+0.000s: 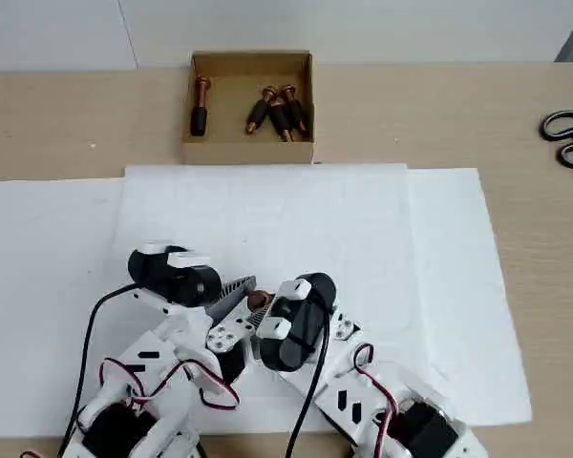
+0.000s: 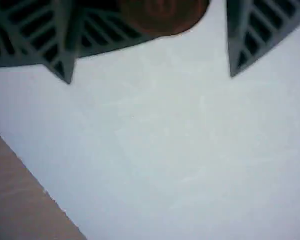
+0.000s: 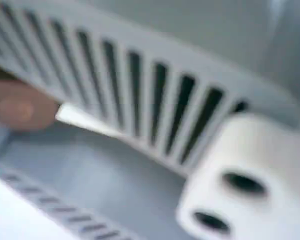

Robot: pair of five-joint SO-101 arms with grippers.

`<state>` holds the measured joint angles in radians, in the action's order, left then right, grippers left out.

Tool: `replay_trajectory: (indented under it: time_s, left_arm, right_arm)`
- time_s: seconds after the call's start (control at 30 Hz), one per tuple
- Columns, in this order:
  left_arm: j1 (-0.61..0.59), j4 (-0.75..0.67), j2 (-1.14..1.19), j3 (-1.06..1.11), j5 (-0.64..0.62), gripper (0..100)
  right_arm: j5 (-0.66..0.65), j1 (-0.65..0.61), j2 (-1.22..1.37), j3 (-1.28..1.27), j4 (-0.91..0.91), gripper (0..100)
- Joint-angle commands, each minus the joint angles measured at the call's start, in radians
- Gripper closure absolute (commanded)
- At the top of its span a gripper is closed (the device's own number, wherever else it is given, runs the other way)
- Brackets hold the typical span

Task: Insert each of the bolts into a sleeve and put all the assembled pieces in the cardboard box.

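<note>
Copper bolt [image 2: 160, 12] apparently sits within the left hand [image 2: 149, 77], fingers [image 2: 260, 30] parted; right hand [image 1: 263, 310]: cannot tell.

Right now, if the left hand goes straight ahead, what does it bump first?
Probably the copper bolt, which sits between the left hand's open fingers. Past their tips lies white paper, so it would touch that next, though depth is hard to judge.

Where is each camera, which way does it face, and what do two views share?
High view: fixed overhead, facing down on wooden table, brown cardboard box, both arms.
Left wrist view: on left arm, facing white paper past the left gripper.
Right wrist view: on right arm, close against a ribbed grey gripper part.
Shared: both wrist views show the round copper-coloured bolt.
</note>
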<state>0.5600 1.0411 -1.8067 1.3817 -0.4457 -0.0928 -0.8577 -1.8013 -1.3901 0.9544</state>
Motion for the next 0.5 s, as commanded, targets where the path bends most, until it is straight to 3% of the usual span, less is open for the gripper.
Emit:
replay_trajectory:
  time_s: [0.0,0.1,0.3,0.43,0.47]
  left_arm:
    - [-0.002,0.025,-0.003,-0.068,0.011,81]
    - [-0.011,0.031,-0.003,-0.125,0.012,81]
    - [-0.170,0.021,-0.006,-0.154,0.095,82]
    - [-0.301,-0.040,-0.008,-0.157,0.098,100]
    - [-0.333,-0.044,-0.008,-0.157,0.098,100]
  right_arm:
    - [-0.006,-0.007,-0.012,0.037,-0.030,99.5]
    - [-0.003,0.016,-0.012,0.034,-0.030,99.5]
    - [-0.002,0.061,-0.012,0.017,-0.030,99.5]
    - [-0.002,0.064,-0.012,0.018,-0.030,99.5]
    - [-0.002,0.071,-0.012,0.018,-0.030,99.5]
